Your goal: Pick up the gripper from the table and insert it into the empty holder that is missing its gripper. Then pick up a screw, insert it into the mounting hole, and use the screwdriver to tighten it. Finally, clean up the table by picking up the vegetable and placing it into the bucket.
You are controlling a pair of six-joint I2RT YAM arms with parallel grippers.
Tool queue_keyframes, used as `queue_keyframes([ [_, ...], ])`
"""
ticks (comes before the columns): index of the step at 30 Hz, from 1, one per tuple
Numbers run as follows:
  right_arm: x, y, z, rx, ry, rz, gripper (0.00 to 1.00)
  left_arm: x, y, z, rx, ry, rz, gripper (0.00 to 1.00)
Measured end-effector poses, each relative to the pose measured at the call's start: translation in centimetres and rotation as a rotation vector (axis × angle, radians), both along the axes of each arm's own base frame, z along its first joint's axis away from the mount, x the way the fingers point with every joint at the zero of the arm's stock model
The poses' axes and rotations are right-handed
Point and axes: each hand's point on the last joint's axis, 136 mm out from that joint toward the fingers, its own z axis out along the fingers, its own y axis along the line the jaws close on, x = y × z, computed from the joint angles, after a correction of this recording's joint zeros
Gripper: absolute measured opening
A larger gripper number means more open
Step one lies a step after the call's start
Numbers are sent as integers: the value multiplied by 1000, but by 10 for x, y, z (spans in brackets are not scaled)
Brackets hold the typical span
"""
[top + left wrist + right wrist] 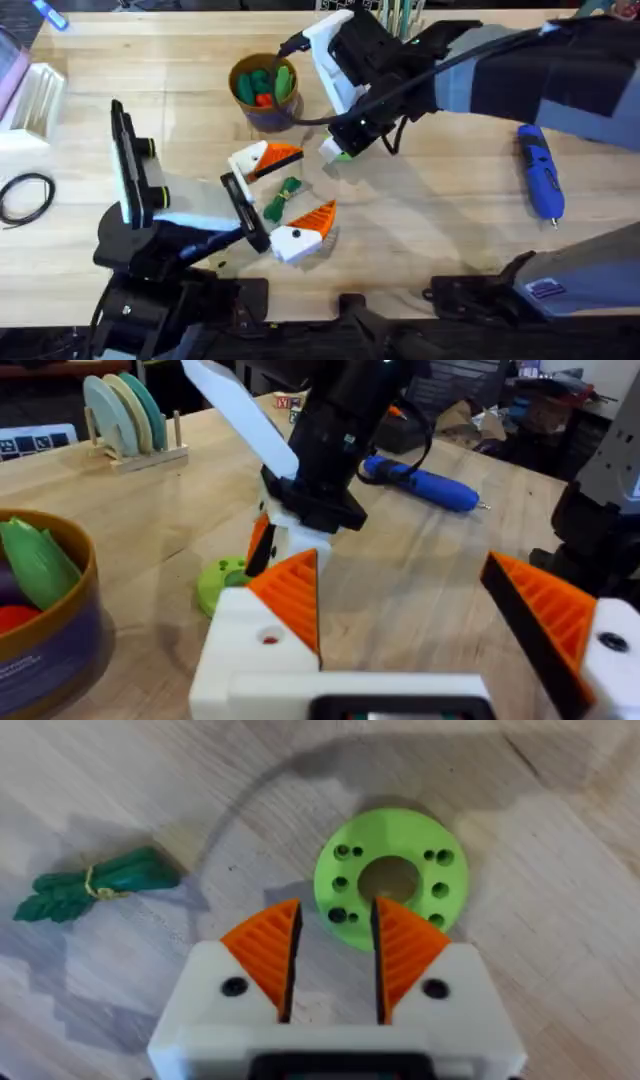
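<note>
One vegetable (283, 198) is lying on the table (450, 230) between the left gripper's (283, 200) wide-apart fingers. The right gripper (333, 952), jaws narrowly parted, is hovering over a green disc (391, 877). The screwdriver (540, 172) is lying well to the right, the bucket (264, 92) behind.

bright, even light; soft shadows on the table (440, 250); close arms blurred.
</note>
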Motion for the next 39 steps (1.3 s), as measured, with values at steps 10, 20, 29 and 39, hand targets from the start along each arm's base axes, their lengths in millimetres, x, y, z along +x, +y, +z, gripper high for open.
queue_keyframes([
  [10,-1,0,-2,-19,-8,8,339,0,0,0,0,0,0,988],
  [20,-7,4,-14,-47,13,34,230,0,0,0,0,0,0,987],
  [29,-7,3,-16,-56,14,36,57,0,0,0,0,0,0,986],
  [39,-9,0,-13,-70,28,36,7,0,0,0,0,0,0,986],
])
